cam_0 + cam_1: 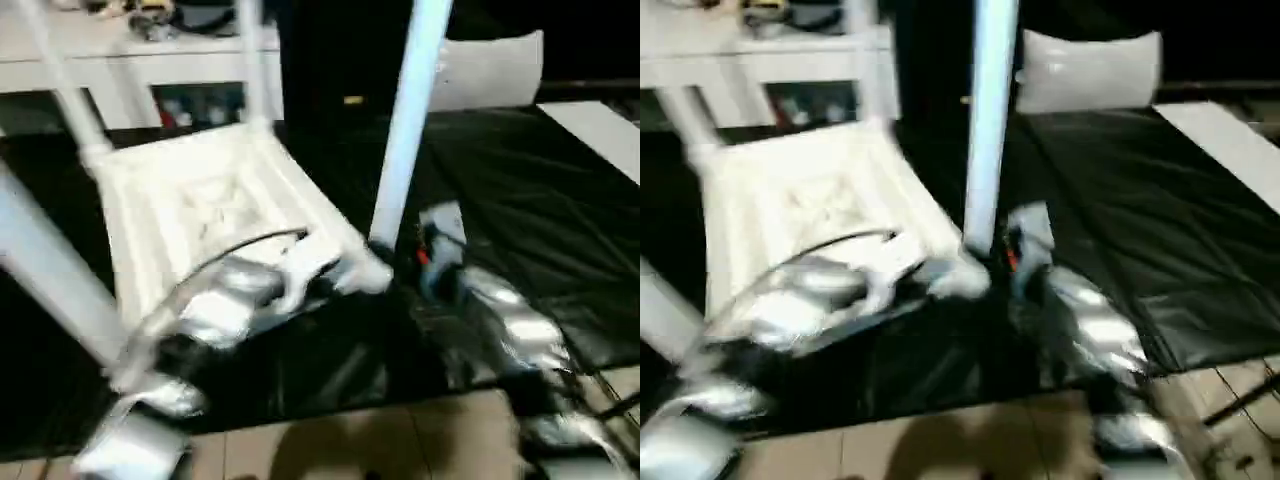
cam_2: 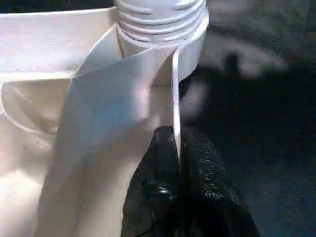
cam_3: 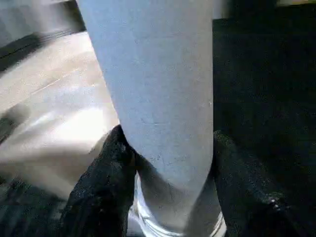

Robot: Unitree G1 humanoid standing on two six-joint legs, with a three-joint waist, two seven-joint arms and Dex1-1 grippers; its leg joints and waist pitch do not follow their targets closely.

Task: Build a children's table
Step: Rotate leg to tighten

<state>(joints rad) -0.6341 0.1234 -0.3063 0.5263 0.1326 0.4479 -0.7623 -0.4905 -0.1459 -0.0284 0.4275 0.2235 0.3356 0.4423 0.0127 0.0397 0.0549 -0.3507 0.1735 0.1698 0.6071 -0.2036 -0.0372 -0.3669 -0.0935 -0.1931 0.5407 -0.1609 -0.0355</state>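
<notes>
Here, one white tabletop (image 1: 200, 215) lies upside down on the black work table (image 1: 520, 230) with four legs (image 1: 405, 130) standing up from its corners, all cut off by the frame's upper or left edge. My left gripper (image 2: 178, 148) reaches in from the near side and is clenched on a thin rib of the top beside a corner socket (image 2: 163, 29). My right gripper (image 3: 165, 163) grasps the near-right leg just above its base; both silver forearms are blurred.
</notes>
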